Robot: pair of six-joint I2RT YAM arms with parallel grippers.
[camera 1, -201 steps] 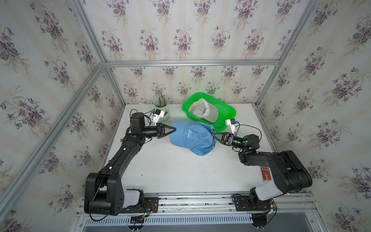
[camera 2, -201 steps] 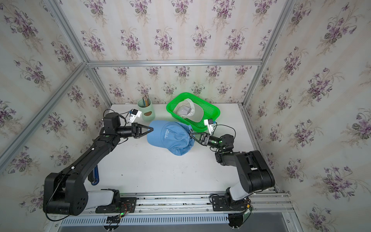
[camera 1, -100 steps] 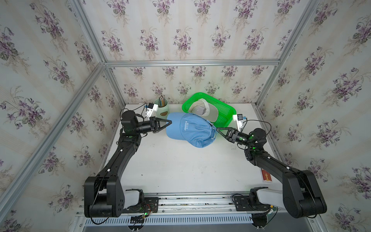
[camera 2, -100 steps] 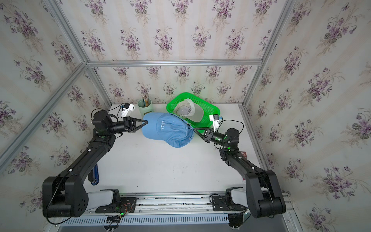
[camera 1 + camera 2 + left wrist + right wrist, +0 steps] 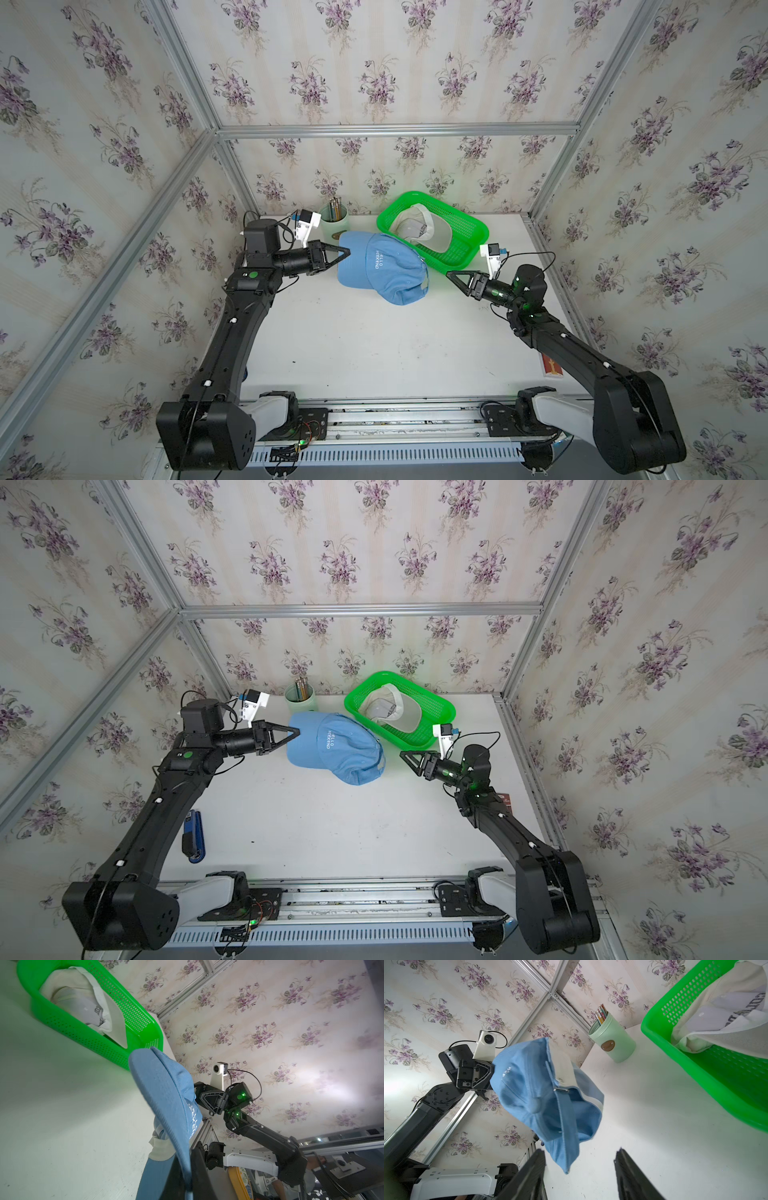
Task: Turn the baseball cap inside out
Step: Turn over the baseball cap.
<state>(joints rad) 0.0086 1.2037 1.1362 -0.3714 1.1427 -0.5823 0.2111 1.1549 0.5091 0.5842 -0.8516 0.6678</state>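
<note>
Hanging by its brim at far centre, the light-blue cotton baseball cap (image 5: 382, 270) is pinched tight in my left gripper (image 5: 347, 251); my right gripper (image 5: 450, 274) hovers near its right, parted, empty. Next, I reckon: push the crown through.

The baseball cap (image 5: 382, 270) hung over the back part of the table (image 5: 374, 353), with its left edge at the tip of the left gripper (image 5: 345, 251). The right gripper (image 5: 451, 275) was on its right, apart from it. Behind the cap stood the pencil holder (image 5: 334, 222), and to the right of that the basket (image 5: 482, 226), with a second cap (image 5: 419, 226) inside.
</note>
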